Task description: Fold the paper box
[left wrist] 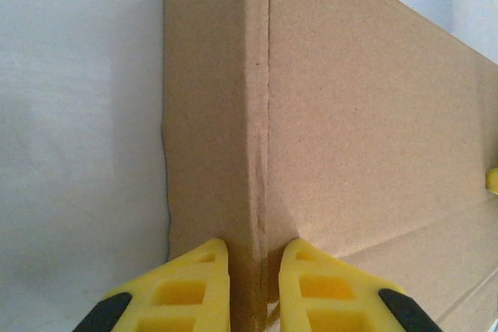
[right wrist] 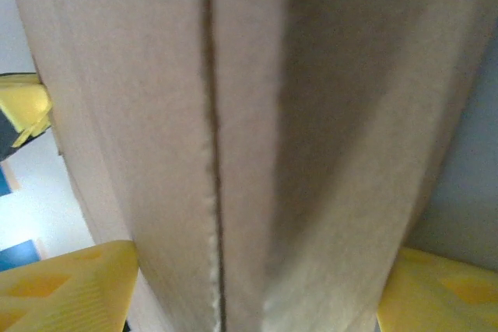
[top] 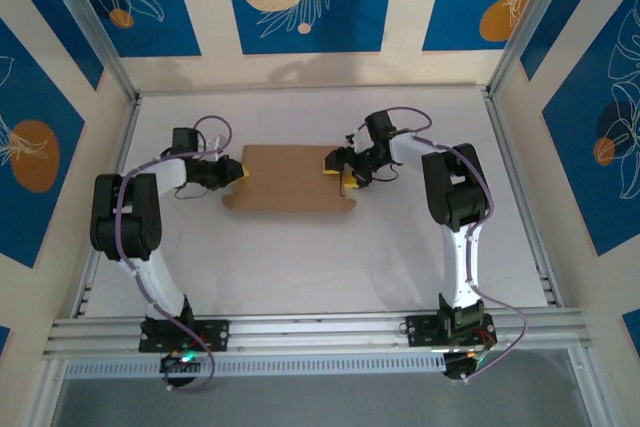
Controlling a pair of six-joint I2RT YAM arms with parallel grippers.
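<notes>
The left hand sits at the left end of the box. In its wrist view the two yellow fingers are pinched close on a raised fold of cardboard, right on the scored crease, so it grips the box there. The box lies in the middle of the table between the two hands, its long side running left to right, with small tabs along the near edge.

It looks light and thin-walled. The panels seem stiff, and I expect it to bend only along the scored lines, which show as dark grooves. The matte brown face should give the pads fair friction. A hard pinch in mid-panel could dent it, so the safer hold is a folded edge or doubled wall close to a crease. Being light, it will likely slide on the smooth table if pushed from one end alone, so the other end wants a counter-hold.

The right hand is at the right end. Its fingers stand far apart on either side of an upright thickness of cardboard, and I cannot tell whether they press it or merely flank it
</notes>
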